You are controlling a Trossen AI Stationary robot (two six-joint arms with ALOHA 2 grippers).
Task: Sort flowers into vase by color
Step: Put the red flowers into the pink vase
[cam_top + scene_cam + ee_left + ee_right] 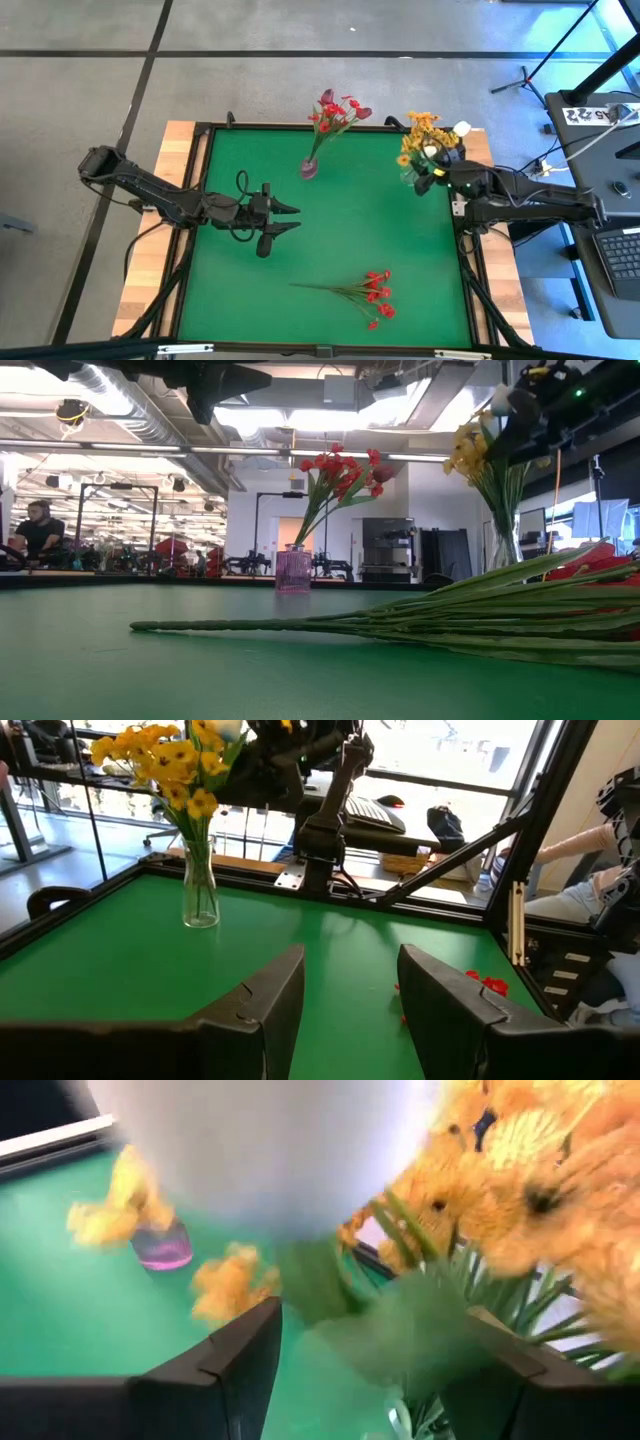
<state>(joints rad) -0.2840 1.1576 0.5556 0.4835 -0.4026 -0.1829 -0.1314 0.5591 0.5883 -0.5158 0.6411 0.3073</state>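
Note:
A pink vase (309, 168) at the far middle of the green mat holds red sprays and dark tulips (336, 111). A clear vase (200, 892) at the far right corner holds yellow-orange sprays (420, 130) and a white tulip (461, 129). One red spray (366, 291) lies flat on the mat near the front, its stems (400, 622) pointing left. My right gripper (370, 1350) is open at the clear vase, with the white tulip (260, 1150) just ahead and green stem and leaves between its wide-apart fingers. My left gripper (288, 218) hovers open over the mat's left middle.
A black frame (178, 160) borders the mat. A side table with a laptop (620, 250) stands to the right, and a tripod (525, 80) stands beyond the far right corner. People show in the room, one (40, 525) far off and one (600, 870) beside the table. Bare mat (370, 220) lies between the vases and the red spray.

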